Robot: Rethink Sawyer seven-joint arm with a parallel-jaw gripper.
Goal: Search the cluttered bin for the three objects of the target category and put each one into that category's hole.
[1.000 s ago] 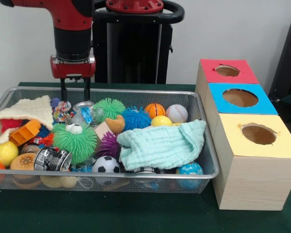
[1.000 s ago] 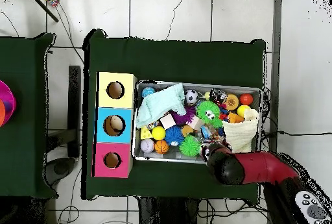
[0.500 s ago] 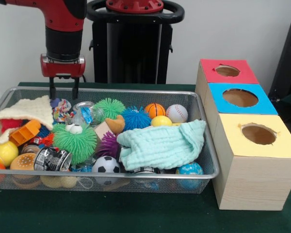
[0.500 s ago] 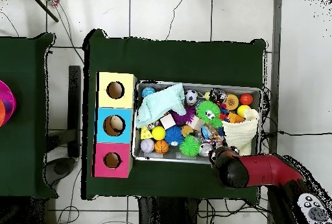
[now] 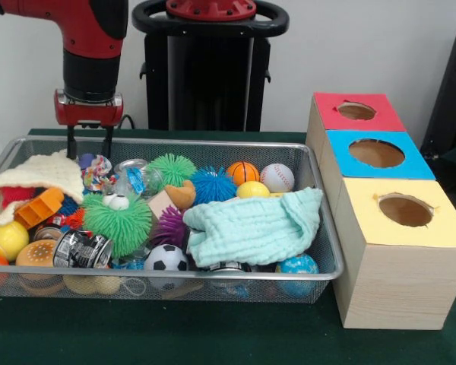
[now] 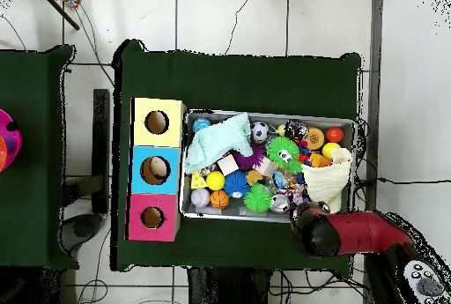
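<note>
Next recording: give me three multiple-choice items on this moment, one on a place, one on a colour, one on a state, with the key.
1. Where do the gripper fingers stand?
A. Over the bin's far rim, at the end away from the boxes
B. Inside the yellow-topped hole
C. On the mint cloth

2. What colour is the top of the box nearest the camera in the front view?
A. Red
B. Blue
C. Yellow

3. What state is the gripper in?
A. Shut on a wrapper
B. Open and empty
C. Shut on a spiky ball

Key: 1 A, the fingers hang at the rim of the wire bin beside the cream cloth. 2 C, the yellow top with its hole sits in front of the blue box. 3 B, the two fingers stand apart with nothing between them; the crumpled wrapper lies in the bin.
</note>
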